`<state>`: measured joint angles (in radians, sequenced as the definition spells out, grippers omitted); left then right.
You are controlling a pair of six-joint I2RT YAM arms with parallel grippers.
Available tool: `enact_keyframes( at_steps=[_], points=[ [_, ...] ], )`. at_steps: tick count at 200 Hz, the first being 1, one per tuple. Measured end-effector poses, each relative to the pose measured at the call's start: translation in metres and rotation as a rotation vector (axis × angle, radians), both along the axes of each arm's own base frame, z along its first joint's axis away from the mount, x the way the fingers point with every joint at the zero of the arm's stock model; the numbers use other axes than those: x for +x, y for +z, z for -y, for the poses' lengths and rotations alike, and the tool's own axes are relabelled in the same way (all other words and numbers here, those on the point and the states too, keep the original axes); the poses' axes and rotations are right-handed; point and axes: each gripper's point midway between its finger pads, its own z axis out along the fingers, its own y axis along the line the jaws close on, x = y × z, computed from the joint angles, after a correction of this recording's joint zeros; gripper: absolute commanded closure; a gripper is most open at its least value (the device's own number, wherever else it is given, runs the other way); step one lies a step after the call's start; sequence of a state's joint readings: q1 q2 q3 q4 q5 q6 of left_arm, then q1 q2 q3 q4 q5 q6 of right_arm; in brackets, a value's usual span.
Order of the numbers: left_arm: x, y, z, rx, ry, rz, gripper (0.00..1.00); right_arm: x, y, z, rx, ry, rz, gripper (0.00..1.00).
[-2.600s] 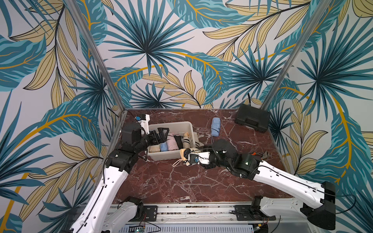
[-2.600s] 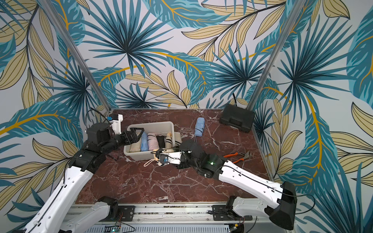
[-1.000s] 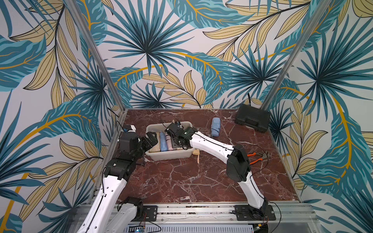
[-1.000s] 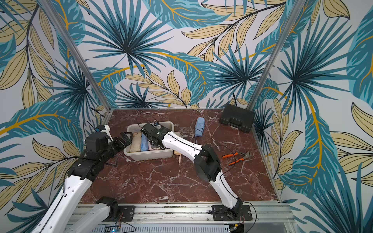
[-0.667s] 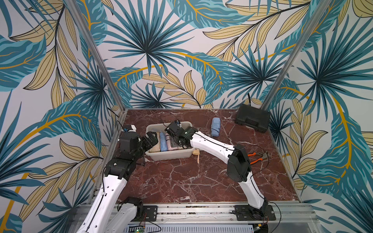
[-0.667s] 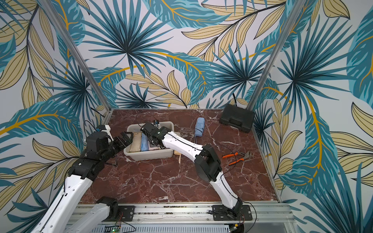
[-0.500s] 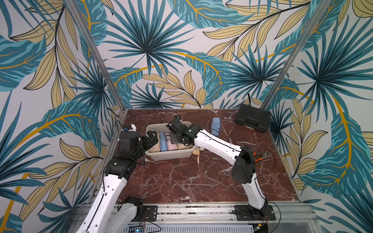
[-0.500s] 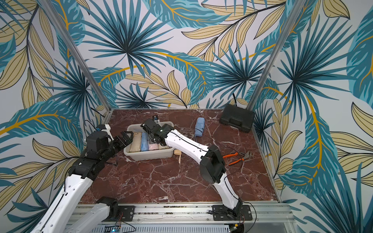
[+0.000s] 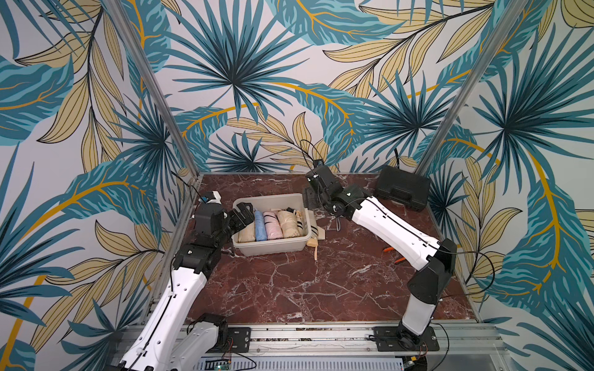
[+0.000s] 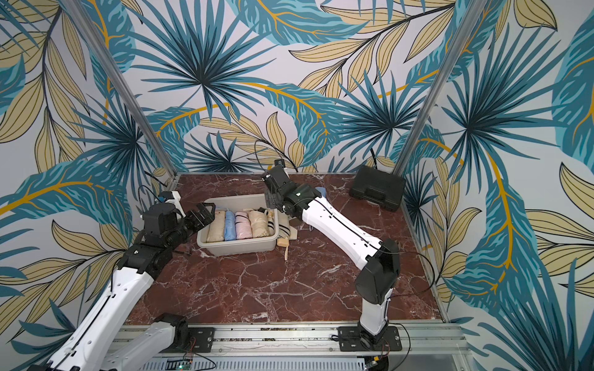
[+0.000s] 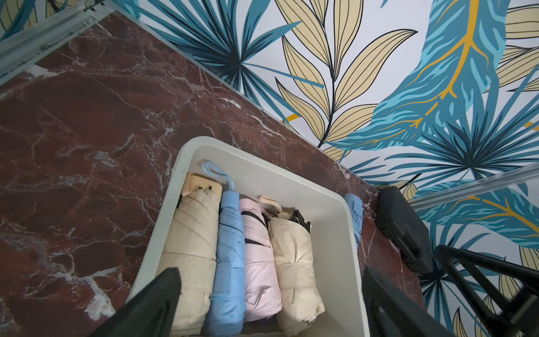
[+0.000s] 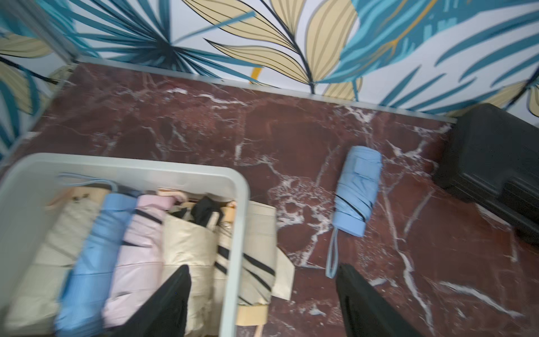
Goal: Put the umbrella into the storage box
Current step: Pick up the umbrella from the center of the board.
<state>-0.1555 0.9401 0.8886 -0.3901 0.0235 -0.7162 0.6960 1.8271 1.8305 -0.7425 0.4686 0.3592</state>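
The right fingers point(image 12: 175, 300) stand wide apart with nothing between them, poised over the rim of the storage box point(image 12: 242, 204) at its end away from the left arm. There a beige, black-striped umbrella point(image 12: 256, 233) lies outside the box, against its end wall. Across the box, the left fingers point(image 11: 157, 297) gape fully open and empty at the opposite end, looking down on four rolled umbrellas point(image 11: 230, 248) packed side by side. Another umbrella left out, a light blue umbrella point(image 12: 357, 189), lies flat on the marble worktop point(image 12: 291, 131) between the box and a black case point(image 12: 495, 157), apart from both. Its long axis runs roughly parallel to the packed rolls, and its strap loop trails toward the right fingers. The right arm is plainly the nearer, so the pick-up likely falls to it.
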Motion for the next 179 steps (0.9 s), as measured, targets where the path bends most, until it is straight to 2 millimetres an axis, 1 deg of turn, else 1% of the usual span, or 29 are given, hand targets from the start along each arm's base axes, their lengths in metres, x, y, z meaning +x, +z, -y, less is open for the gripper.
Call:
enact_keyframes(
  at_steps=[15, 31, 49, 63, 73, 91, 112, 128, 153, 179],
  points=[
    [0.005, 0.001, 0.001, 0.003, 0.000, 0.013, 0.00, 0.010, -0.019, 0.030, -0.033, -0.062, -0.038, 0.13],
    [0.012, 0.002, 0.001, 0.006, -0.002, 0.024, 0.00, 0.017, -0.032, 0.055, -0.055, -0.114, -0.068, 0.11],
    [0.020, 0.005, 0.003, 0.007, -0.003, 0.037, 0.00, 0.028, -0.040, 0.075, -0.060, -0.160, -0.085, 0.08],
    [0.027, 0.007, 0.004, 0.006, -0.002, 0.047, 0.00, 0.036, -0.050, 0.086, -0.062, -0.188, -0.101, 0.06],
    [0.032, 0.008, 0.004, 0.005, -0.003, 0.052, 0.00, 0.042, -0.060, 0.092, -0.066, -0.204, -0.118, 0.05],
    [0.041, 0.010, 0.006, 0.003, -0.004, 0.063, 0.00, 0.053, -0.087, 0.103, -0.077, -0.230, -0.167, 0.01],
    [0.050, 0.010, 0.008, 0.002, -0.005, 0.067, 0.00, 0.064, -0.118, 0.113, -0.089, -0.253, -0.226, 0.01],
    [0.056, 0.009, 0.009, 0.002, -0.006, 0.071, 0.00, 0.070, -0.138, 0.120, -0.093, -0.270, -0.264, 0.00],
    [0.064, 0.008, 0.010, 0.005, -0.008, 0.072, 0.00, 0.079, -0.159, 0.130, -0.078, -0.296, -0.300, 0.01],
    [0.071, 0.010, 0.010, 0.006, -0.007, 0.078, 0.00, 0.093, -0.173, 0.133, -0.040, -0.308, -0.320, 0.01]
  ],
)
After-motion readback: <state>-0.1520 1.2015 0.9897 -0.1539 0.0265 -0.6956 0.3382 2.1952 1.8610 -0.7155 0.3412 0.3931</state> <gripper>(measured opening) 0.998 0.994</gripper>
